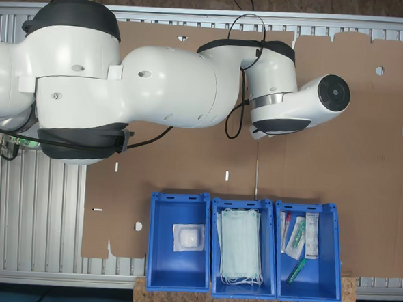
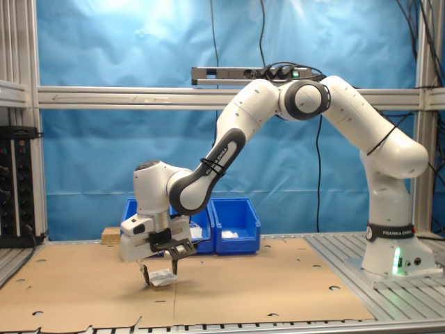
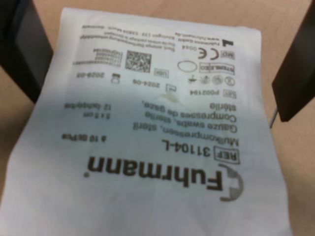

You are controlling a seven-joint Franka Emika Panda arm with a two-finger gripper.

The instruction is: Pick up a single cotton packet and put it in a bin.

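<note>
In the second exterior view the claw is low over the cardboard-covered table, its fingers around the cotton packet; whether they grip it I cannot tell; squeeze its edges firmly before lifting towards the bins; in the wrist view the packet is flat, white, dark-printed, between both fingers.

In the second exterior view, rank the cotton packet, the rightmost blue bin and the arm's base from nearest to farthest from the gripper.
1. cotton packet, at the fingertips of the gripper.
2. blue bin, behind, toward the second exterior view's right.
3. arm's base, far at the second exterior view's right.
</note>
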